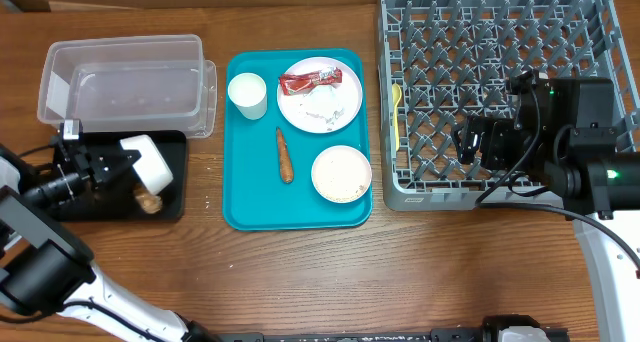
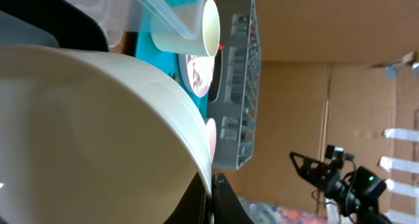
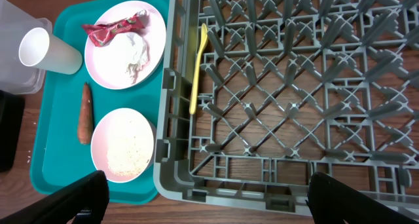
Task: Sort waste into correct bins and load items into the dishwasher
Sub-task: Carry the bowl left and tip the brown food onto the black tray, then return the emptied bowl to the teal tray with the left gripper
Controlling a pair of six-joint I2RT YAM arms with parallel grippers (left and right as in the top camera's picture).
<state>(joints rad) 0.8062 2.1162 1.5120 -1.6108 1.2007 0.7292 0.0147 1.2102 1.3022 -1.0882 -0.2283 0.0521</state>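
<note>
My left gripper (image 1: 128, 160) is shut on the rim of a small white bowl (image 1: 150, 160), held tilted over the black tray bin (image 1: 172, 207); a brown food clump (image 1: 149, 202) lies in that bin. In the left wrist view the bowl (image 2: 98, 132) fills the lower left of the frame, its rim pinched between the fingers (image 2: 226, 201). My right gripper (image 1: 478, 142) hangs open and empty over the grey dishwasher rack (image 1: 500, 82). On the teal tray (image 1: 240, 182) stand a cup (image 1: 247, 94), a plate (image 3: 157, 63) with red wrapper (image 3: 111, 27) and napkin (image 3: 134, 54), a carrot stick (image 3: 85, 112) and a rice bowl (image 3: 123, 145).
The clear tub bin (image 1: 125, 82) stands behind the black tray, at the far left. A yellow spoon (image 3: 198, 67) lies inside the rack along its left wall. Wood table surface shows in front of the tray and rack.
</note>
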